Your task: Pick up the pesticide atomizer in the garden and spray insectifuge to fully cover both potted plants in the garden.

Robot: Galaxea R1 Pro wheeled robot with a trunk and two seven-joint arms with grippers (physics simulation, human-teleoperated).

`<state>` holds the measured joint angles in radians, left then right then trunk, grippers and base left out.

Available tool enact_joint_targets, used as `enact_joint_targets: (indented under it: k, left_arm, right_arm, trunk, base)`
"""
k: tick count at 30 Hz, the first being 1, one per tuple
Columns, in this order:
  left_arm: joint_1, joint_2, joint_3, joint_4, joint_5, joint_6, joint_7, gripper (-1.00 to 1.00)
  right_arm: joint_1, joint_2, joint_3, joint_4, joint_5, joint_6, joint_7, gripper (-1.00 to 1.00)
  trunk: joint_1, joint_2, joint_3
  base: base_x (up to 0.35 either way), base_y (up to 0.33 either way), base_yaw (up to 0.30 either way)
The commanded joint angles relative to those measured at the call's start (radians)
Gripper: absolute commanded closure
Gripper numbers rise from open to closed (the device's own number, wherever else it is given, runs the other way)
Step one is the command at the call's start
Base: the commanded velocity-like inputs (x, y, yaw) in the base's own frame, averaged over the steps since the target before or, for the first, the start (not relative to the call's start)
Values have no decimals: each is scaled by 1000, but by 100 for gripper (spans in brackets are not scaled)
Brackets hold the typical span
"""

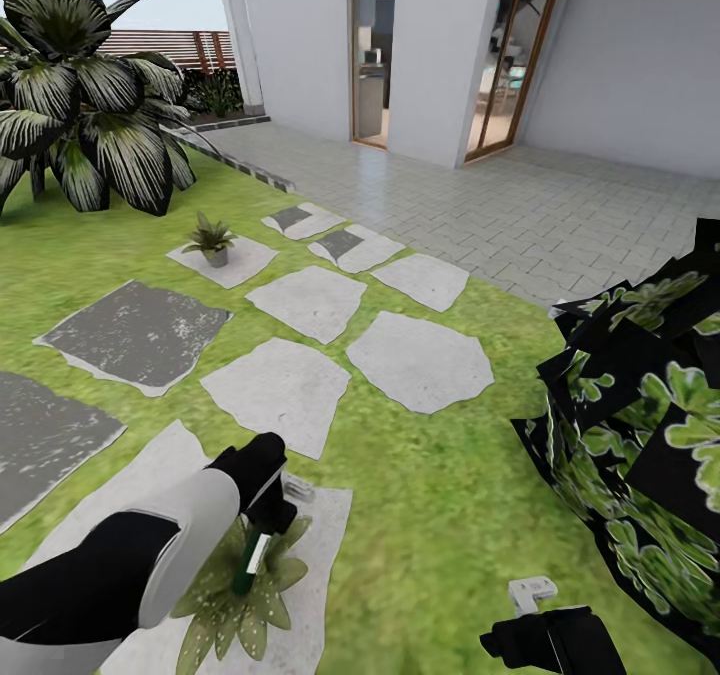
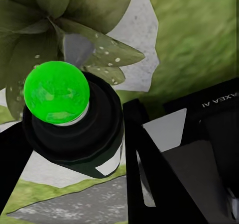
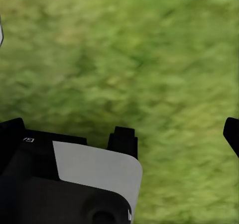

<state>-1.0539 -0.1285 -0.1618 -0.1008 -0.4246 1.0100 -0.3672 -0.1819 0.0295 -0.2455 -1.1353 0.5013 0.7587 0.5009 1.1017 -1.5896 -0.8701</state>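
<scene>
Gripping atomizer, seemingly: left pincer.

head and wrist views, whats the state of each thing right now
pesticide atomizer: held in the left gripper, upright over the near plant
near potted plant: on a stepping stone, under the atomizer
far potted plant: upright in its grey pot on a stone
right gripper: open, empty, over grass
</scene>
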Motion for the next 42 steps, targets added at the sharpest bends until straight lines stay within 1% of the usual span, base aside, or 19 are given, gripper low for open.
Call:
enact_joint_targets:
  k: [1,2,6,9,13,19,25,26,42]
  left_arm:
    - [4,-1,-8,-1,-5,2,-11,100]
    - [17,-1,-7,0,-4,2,-11,100]
    - [40,-3,-6,1,-3,2,-12,100]
    - [73,-3,-6,1,-4,2,-12,100]
    - [97,-2,-7,3,-5,1,-12,100]
    - [145,0,-14,6,-6,1,-10,100]
    - [162,4,-19,7,-7,1,-10,100]
    - [163,7,-22,7,-8,1,-10,100]
    - [155,13,-24,6,-10,1,-10,100]
  right_arm:
    - [-1,1,-3,-1,11,2,10,-100]
    - [-1,1,-3,-1,11,2,10,-100]
    - [-1,1,-3,0,10,1,10,-100]
    - [-1,1,-3,2,10,1,10,-100]
    - [-1,1,-3,33,11,1,10,-100]
    - [-1,1,-3,40,11,1,10,-100]
    - [-1,1,-3,40,11,1,10,-100]
    - [-1,1,-3,40,11,1,10,-100]
    - [-1,1,-3,40,11,1,10,-100]
  trunk:
    - [0,0,-1]
    - [0,0,-1]
    - [0,0,-1]
    - [0,0,-1]
    - [0,0,-1]
    - [0,0,-1]
    - [0,0,-1]
    - [0,0,-1]
    - [0,0,-1]
  base:
    - [0,0,0]
    - [0,0,0]
    - [0,0,0]
    - [0,0,0]
    - [0,0,0]
    - [0,0,0]
    - [0,0,0]
    - [0,0,0]
    - [0,0,0]
